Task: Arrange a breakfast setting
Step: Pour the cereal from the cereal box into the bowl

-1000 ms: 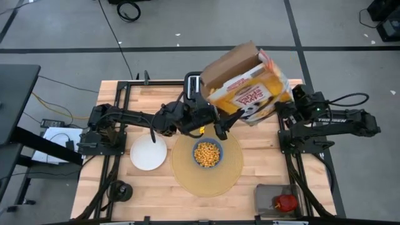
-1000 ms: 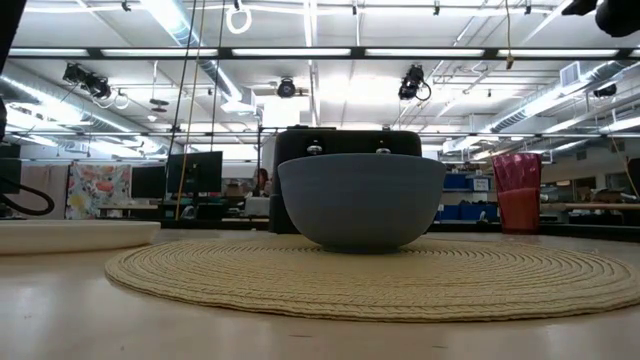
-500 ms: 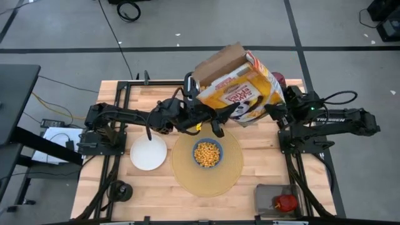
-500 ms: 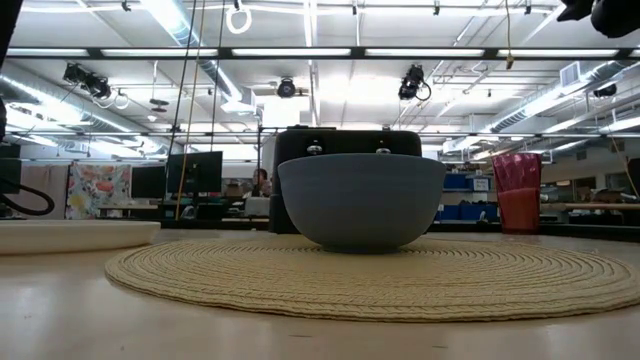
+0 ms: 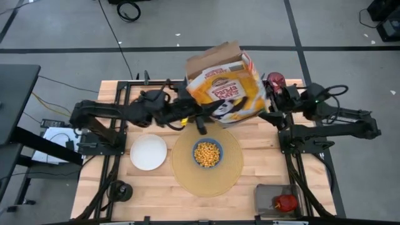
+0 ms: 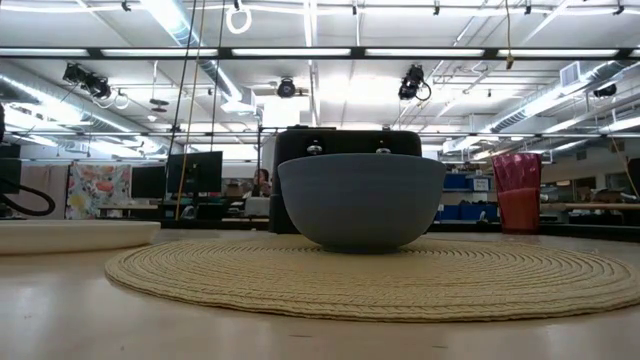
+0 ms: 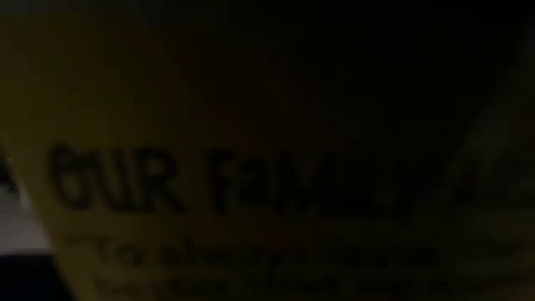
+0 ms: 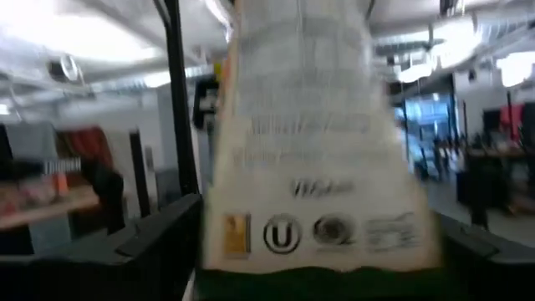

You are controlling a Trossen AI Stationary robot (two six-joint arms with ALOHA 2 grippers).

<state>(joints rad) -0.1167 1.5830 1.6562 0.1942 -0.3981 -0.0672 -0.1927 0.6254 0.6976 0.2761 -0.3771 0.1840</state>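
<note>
The yellow-and-brown cereal box hangs tilted over the table's far middle, its open flaps toward the far left. My left gripper is at its near lower edge, shut on it. My right gripper stands open at the box's right narrow side, one finger on either side without touching. The blue bowl, filled with yellow cereal, sits on the round tan placemat. The white plate lies left of the mat. The red cup stands at the far right. My left gripper holds the cereal box near its near lower edge, reaching in level from the table's left. The box's printed face fills the wrist view and hides the fingers. The box is lifted clear and tilted.
The black toaster stands behind the bowl, under the box. A red apple lies in a grey tray at the near right corner. Bare wood shows near the front edge left of the tray.
The cereal box has swung from the right toward the table's left and far edge and stands more upright. My left gripper has drawn back toward the left with it.
</note>
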